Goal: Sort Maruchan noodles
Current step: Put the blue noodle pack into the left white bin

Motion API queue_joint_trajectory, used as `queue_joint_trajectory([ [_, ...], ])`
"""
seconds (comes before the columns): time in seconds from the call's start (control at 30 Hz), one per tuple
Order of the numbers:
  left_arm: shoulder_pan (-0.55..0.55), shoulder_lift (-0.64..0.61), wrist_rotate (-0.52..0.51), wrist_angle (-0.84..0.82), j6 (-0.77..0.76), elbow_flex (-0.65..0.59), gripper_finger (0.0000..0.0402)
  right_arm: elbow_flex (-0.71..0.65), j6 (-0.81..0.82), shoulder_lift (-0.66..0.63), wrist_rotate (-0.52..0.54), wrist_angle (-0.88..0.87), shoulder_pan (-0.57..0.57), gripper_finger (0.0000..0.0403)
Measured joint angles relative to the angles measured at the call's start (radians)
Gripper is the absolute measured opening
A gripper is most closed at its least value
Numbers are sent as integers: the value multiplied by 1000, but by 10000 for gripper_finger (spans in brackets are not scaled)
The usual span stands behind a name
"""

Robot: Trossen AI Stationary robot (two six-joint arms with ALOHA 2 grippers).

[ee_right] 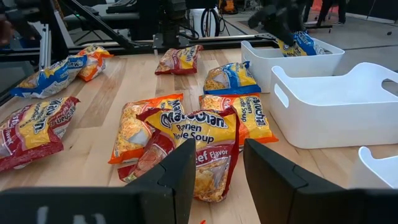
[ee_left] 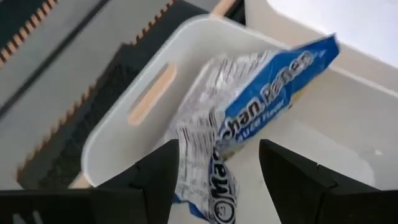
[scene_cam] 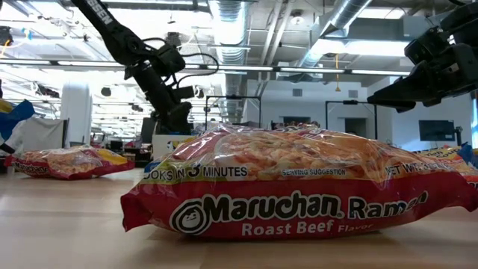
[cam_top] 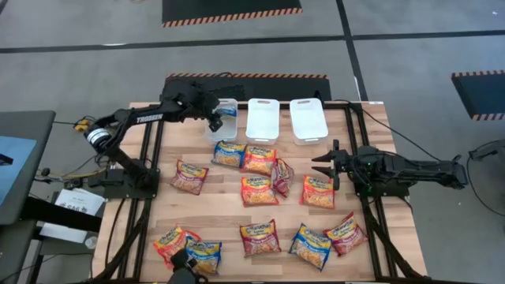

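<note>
The left tool (cam_top: 215, 118) hangs over the leftmost white rectangular plastic tray (cam_top: 230, 131) at the 12 o'clock edge of the wooden counter (cam_top: 221, 217), open above a crinkly blue Maruchan noodle packet (ee_left: 249, 118). The right tool (cam_top: 323, 167) waits released at 3 o'clock, beside an orange-red packet (cam_top: 317, 192). Other packets lie scattered on the counter.

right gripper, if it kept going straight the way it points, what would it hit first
Likely the dark red crinkly plastic ramen packet standing tilted ahead of the open right gripper. In the high view it lies beyond an orange-red packet, though height is unclear.
</note>
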Motion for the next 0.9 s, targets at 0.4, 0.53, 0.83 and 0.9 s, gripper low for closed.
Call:
queue_joint_trajectory([
  [0.4, 37, 14, -124, 135, -23, 0, 208, 0, 0, 0, 0, 0, 0, 159],
  [0.53, 72, 28, -132, 143, -47, 1, 208, 0, 0, 0, 0, 0, 0, 159],
  [0.83, 108, 59, -105, 138, -131, 1, 208, 0, 0, 0, 0, 0, 0, 159],
  [0.9, 107, 45, -104, 138, -131, 1, 208, 0, 0, 0, 0, 0, 0, 159],
])
